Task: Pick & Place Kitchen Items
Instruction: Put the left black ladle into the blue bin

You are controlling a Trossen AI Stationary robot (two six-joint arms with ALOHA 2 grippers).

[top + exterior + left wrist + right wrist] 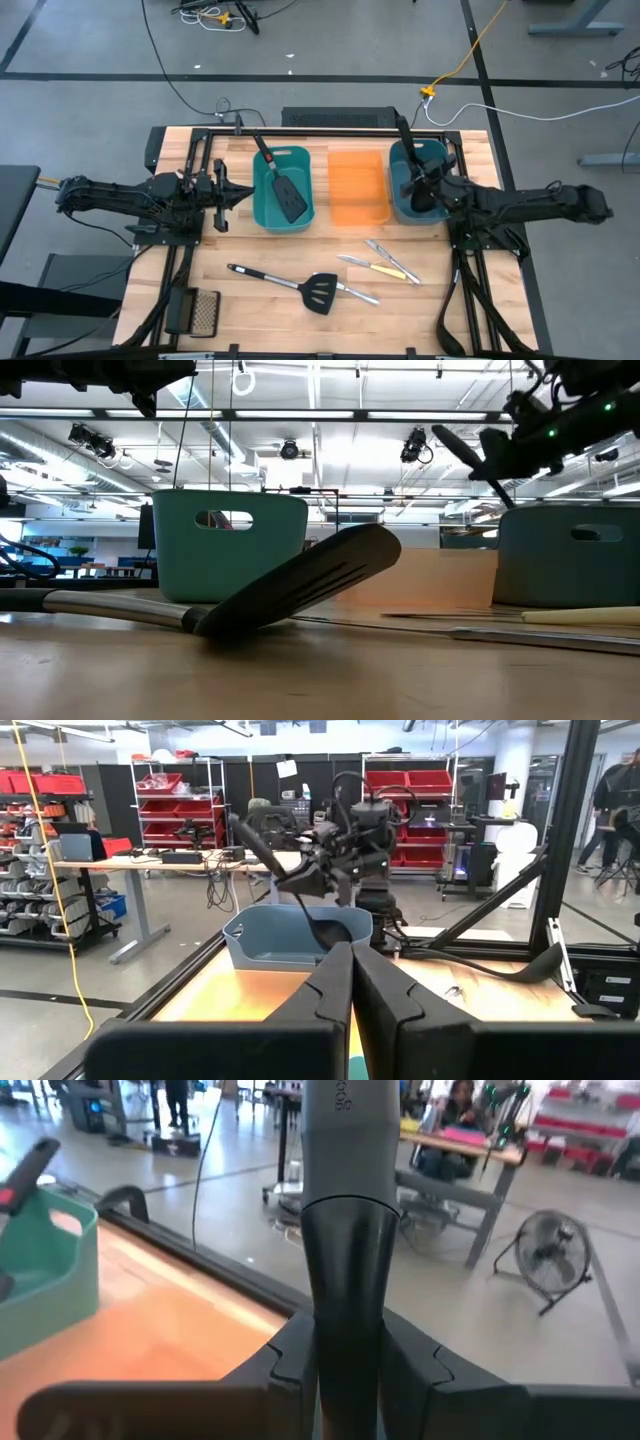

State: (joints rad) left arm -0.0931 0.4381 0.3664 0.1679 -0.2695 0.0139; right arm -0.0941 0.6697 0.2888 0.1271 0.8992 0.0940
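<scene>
My right tool (pixel 428 186) pinches the ladle (pixel 412 160) over the right bin (pixel 441 152), handle pointing to 11 o'clock. The spatula (pixel 300 286) on the tabletop (pixel 250 250) lies at 7 o'clock from it. My left tool (pixel 243 194) is pressed together, empty.

high: straight down on surface (pixel 300 320) | low: level, close to spatula (pixel 300 585) | wrists: forward | shared: teal bin (pixel 283 190)
</scene>
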